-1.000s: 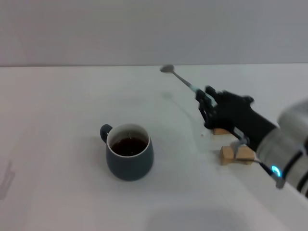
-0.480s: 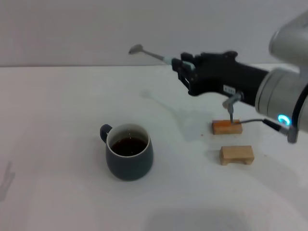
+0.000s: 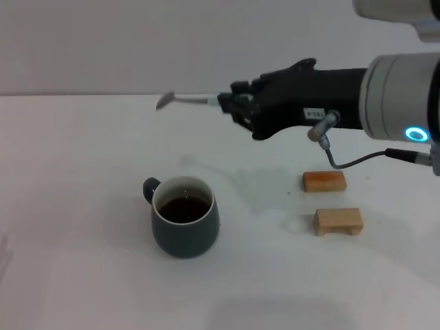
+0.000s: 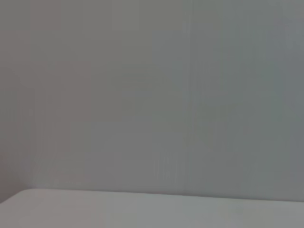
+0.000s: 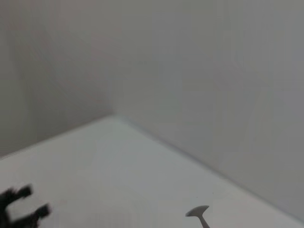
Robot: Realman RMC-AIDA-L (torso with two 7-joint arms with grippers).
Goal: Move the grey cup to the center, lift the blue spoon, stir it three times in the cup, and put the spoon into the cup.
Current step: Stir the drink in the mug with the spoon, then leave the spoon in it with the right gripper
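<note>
The grey cup (image 3: 184,218) stands on the white table (image 3: 82,172), left of the middle, with dark liquid inside and its handle to the left. My right gripper (image 3: 232,107) is shut on the blue spoon (image 3: 187,100) at its pale handle. It holds the spoon roughly level in the air, above and behind the cup, with the metal bowl pointing left. The spoon's bowl also shows in the right wrist view (image 5: 198,211). My left gripper does not show in the head view, and the left wrist view shows only wall and table edge.
Two tan wooden blocks (image 3: 324,181) (image 3: 337,221) lie right of the cup, under my right arm. A small black pronged shape (image 5: 21,205) sits far off in the right wrist view; I cannot tell what it is. A grey wall stands behind the table.
My right gripper has risen off the blocks and swung left with the spoon. The spoon has gone from tilted upward to nearly level, its bowl now behind the cup. The cup has not moved.
</note>
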